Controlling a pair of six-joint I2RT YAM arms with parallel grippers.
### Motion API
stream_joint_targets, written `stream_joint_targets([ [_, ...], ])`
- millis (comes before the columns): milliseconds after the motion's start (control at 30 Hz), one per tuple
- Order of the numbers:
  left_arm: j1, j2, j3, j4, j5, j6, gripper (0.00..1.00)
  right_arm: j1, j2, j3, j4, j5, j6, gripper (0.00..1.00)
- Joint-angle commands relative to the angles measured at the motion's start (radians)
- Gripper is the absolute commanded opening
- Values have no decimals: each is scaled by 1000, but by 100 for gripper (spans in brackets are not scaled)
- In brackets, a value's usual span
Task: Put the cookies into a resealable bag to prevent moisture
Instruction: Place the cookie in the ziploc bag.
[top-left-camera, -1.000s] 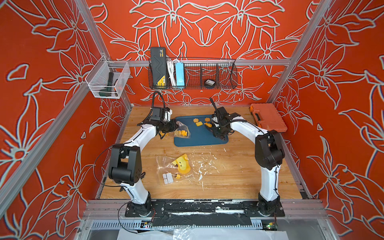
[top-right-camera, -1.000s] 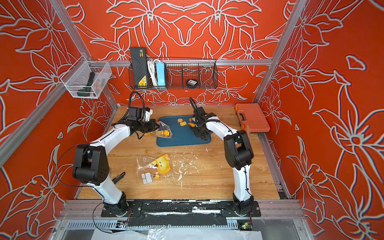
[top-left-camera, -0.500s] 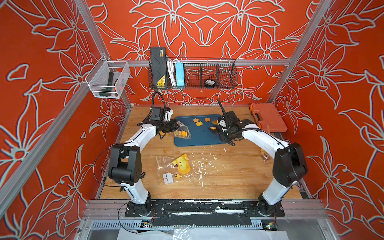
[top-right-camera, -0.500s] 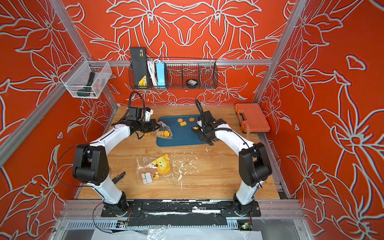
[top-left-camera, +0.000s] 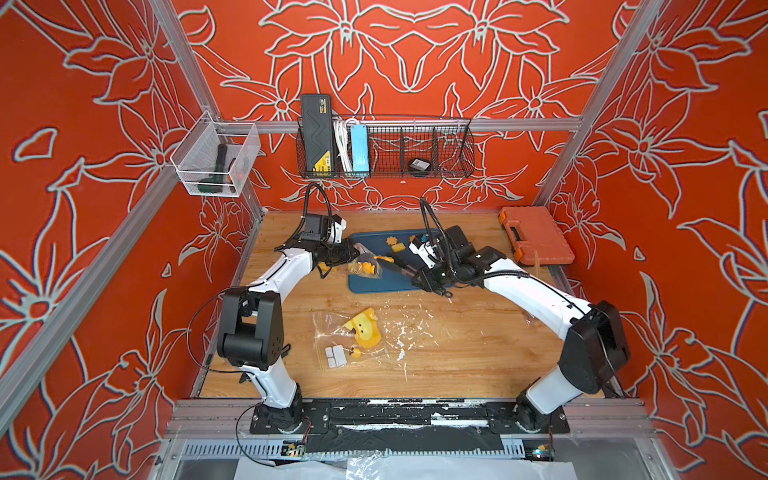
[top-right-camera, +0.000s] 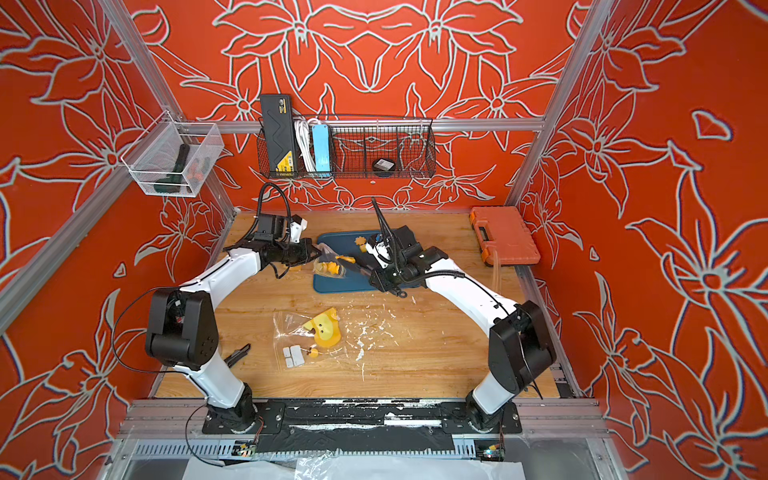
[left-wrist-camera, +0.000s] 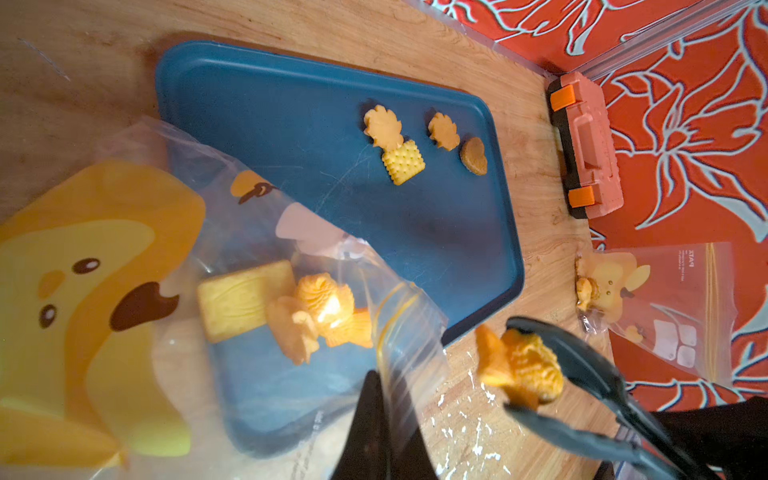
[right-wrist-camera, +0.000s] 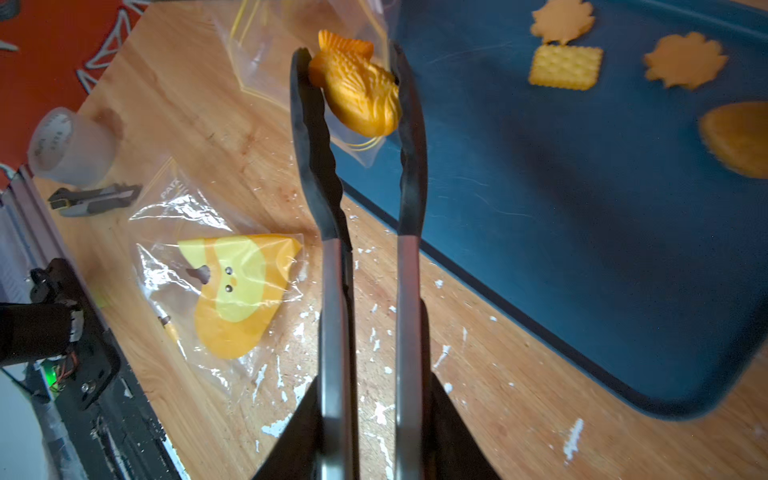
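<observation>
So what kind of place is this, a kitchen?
Probably a robot test cell, not a kitchen: a left arm and right arm are mounted at a wooden tabletop, boxed in by aluminium framing and flower-printed orange panels, with a wire basket and orange tool case.

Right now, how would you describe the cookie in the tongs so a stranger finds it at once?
Find the blue tray at the back of the table; black tongs, gripped by the right claw, reach over it toward the resealable bag. Pinched between their tips is the orange fish-shaped cookie. Unlike the flat cookies lying on the tray, it is plump, with scales and a tail.
</observation>
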Motion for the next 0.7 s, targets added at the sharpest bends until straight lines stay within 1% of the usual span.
stream_joint_targets([
  [0,6,8,15,10,24,7,0,20,55,56,44,-51,7,36],
  [133,6,9,16,11,29,8,0,38,136,118,20,-44,8,36],
  [300,4,10,16,13,36,8,0,43,234,201,21,5,46,35],
  [400,4,10,16,13,38,9,0,45,293,262,9,-27,53,35],
  [433,4,10,16,12,37,8,0,46,306,275,7,-43,52,37],
  [533,4,9,16,11,34,10,0,51,311,287,9,-58,48,48],
  [667,4,8,18,11,35,9,0,50,286,272,6,-57,45,52],
])
